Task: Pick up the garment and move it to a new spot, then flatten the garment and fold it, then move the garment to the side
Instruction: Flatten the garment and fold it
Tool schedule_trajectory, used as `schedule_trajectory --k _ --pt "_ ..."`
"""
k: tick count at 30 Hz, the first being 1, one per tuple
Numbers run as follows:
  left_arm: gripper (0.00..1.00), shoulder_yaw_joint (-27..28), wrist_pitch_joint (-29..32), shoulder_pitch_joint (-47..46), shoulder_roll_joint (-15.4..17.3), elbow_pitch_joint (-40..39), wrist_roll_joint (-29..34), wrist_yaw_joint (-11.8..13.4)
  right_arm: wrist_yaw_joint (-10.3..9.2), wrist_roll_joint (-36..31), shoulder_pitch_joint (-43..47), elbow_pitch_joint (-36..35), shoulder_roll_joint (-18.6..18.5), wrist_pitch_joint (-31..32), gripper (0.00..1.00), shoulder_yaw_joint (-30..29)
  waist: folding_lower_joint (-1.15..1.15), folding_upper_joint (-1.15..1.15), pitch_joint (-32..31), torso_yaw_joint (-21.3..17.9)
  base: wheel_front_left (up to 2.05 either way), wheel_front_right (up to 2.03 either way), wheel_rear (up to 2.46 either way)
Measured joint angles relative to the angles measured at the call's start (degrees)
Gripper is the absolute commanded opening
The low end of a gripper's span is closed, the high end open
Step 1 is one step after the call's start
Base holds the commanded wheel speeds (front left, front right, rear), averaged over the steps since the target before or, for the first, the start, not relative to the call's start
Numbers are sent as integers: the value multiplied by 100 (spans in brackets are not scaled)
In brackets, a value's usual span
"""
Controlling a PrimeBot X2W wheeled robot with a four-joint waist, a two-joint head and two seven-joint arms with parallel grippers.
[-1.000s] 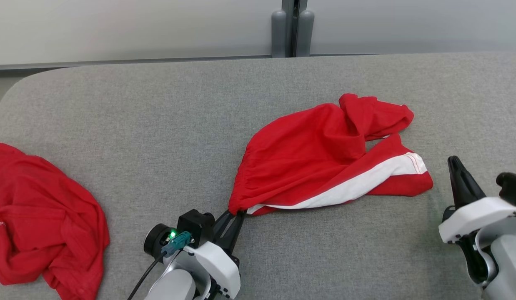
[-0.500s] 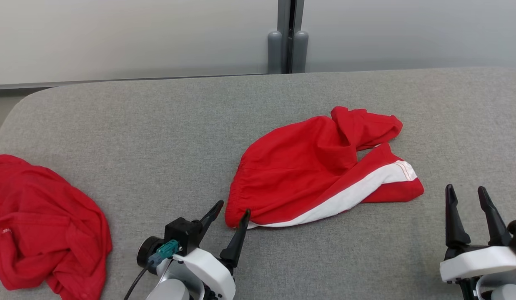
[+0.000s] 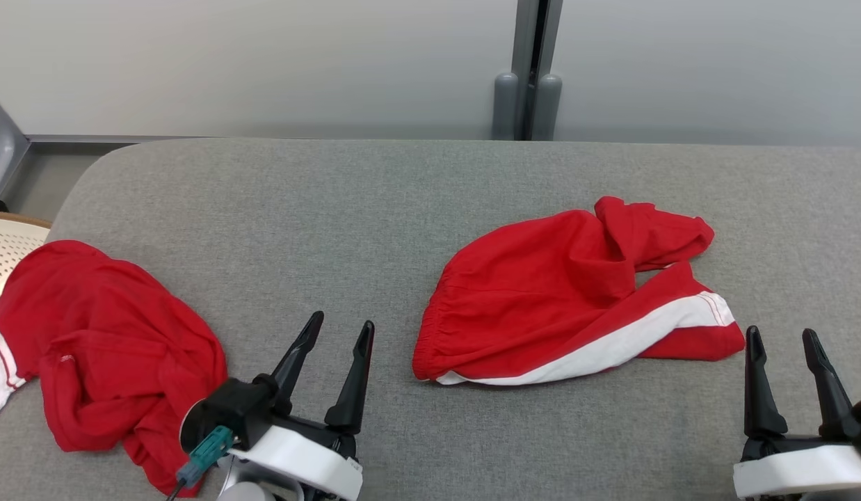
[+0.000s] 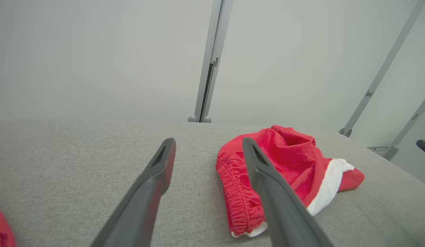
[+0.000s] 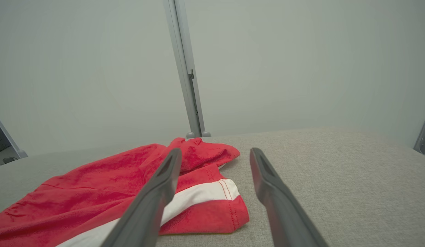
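The garment (image 3: 562, 299) is a pair of red shorts with a white side stripe, lying rumpled on the grey table (image 3: 375, 209) right of centre. It also appears in the left wrist view (image 4: 284, 168) and the right wrist view (image 5: 130, 185). My left gripper (image 3: 340, 335) stands open with nothing between its fingers, a short way left of the shorts' waistband corner. Near the lower right, my right gripper (image 3: 782, 341) is open and empty too, just right of the shorts' leg hem.
A second red garment (image 3: 103, 348) lies crumpled at the table's left edge, partly over a pale perforated basket (image 3: 6, 243). A grey post (image 3: 528, 76) stands against the wall behind the table.
My left gripper let go of the shorts' waistband corner, opened and drew back to the left. The right gripper opened as well. The camera view shifted, so the whole scene sits differently.
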Motion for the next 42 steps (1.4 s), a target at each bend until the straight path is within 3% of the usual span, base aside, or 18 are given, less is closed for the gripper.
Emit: schedule_trajectory --k 7,14,17,23,31,42 --pt "100 259 -2 435 7 -783 409 293 -1 -116 321 -271 163 0 100 33 0 0 -120 173 0 0 0" --pt "100 226 -2 590 -2 -1027 437 556 -1 -151 326 -235 135 0 100 101 0 0 -156 185 0 0 0" --pt "100 216 -2 590 -1 -1034 442 558 -1 -136 291 -146 82 -3 100 94 0 0 -125 171 0 0 0" --pt "100 130 -3 506 0 -939 463 504 -1 207 -232 773 -53 87 100 53 0 0 90 143 0 0 0" --pt "100 -47 -2 194 -1 -888 433 432 -1 1200 -1149 1625 -478 415 100 105 0 0 549 205 0 0 0" --pt "100 -111 -2 6 -1 -958 428 397 -1 2298 -1620 2025 -1045 901 100 966 0 0 895 306 0 0 0"
